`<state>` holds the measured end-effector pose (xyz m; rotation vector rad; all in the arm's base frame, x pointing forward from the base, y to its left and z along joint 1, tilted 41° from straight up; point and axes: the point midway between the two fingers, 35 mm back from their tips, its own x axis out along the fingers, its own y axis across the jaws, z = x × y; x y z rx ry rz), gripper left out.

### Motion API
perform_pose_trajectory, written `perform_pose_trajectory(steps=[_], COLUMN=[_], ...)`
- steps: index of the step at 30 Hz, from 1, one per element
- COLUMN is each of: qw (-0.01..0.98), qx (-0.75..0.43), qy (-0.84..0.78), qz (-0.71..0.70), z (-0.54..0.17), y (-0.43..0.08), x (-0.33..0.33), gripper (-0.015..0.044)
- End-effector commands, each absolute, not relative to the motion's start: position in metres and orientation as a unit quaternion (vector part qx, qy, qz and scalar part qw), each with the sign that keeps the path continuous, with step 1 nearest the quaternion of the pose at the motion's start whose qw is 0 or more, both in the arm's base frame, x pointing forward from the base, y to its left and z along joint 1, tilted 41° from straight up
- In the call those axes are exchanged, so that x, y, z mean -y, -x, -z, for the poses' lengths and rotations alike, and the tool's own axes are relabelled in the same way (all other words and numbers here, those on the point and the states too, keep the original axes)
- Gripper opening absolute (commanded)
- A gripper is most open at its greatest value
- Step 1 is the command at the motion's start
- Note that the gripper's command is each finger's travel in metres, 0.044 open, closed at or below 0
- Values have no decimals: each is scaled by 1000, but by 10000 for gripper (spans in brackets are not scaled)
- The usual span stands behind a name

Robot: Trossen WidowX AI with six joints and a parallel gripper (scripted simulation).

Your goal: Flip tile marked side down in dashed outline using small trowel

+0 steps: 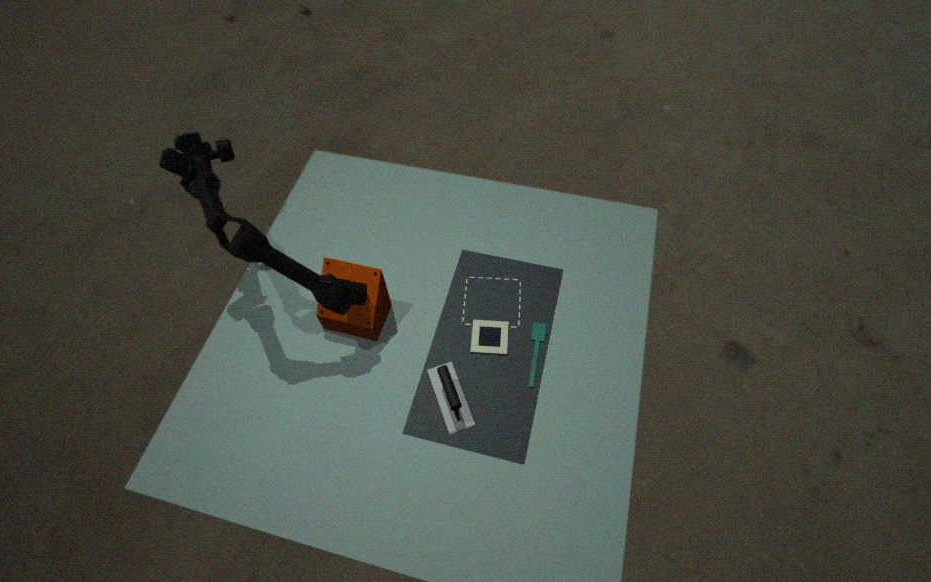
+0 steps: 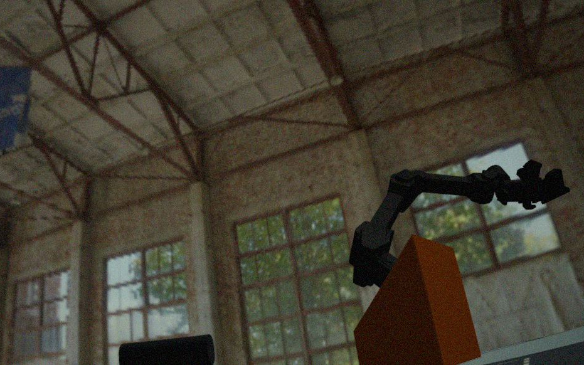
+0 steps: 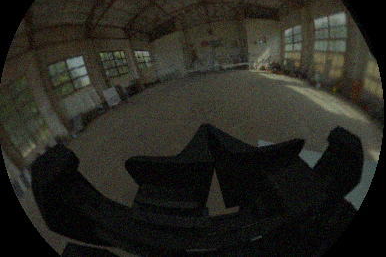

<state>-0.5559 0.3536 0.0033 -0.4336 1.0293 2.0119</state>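
The tile (image 1: pixel 489 336), a pale square with a dark square on its upper face, lies flat on the grey mat (image 1: pixel 490 433). Its far edge overlaps the near line of the dashed outline (image 1: pixel 519 280). A trowel-like tool (image 1: pixel 448 386) with a thick black handle lies over a pale rectangular plate (image 1: pixel 466 421) at the mat's near left. A thin teal tool (image 1: pixel 537 332) with a small square blade lies right of the tile. My gripper (image 2: pixel 565 189) (image 3: pixel 205 127) is shut and empty, its fingertips together. It is raised high, far from the tile and both tools.
My arm rises from the orange base (image 1: pixel 353 267) (image 2: pixel 403 317), left of the mat, and reaches away past the edge of the pale table (image 1: pixel 295 462). A black cylinder (image 2: pixel 167 351) shows at the bottom of the exterior view.
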Motion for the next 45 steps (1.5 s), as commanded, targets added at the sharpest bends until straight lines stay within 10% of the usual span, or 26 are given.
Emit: perform_pose_trajectory(steps=[1,5,16,45], qw=[408,408,445,759], qx=[-408,-408,-429,-459], qy=[172,172,173,92], qz=[-798,-798,-767,-453], z=[-3,-3,-1,-32], y=[556,556,506,56], x=[-354,-354,-402,-569], gripper=[0,0,270,270])
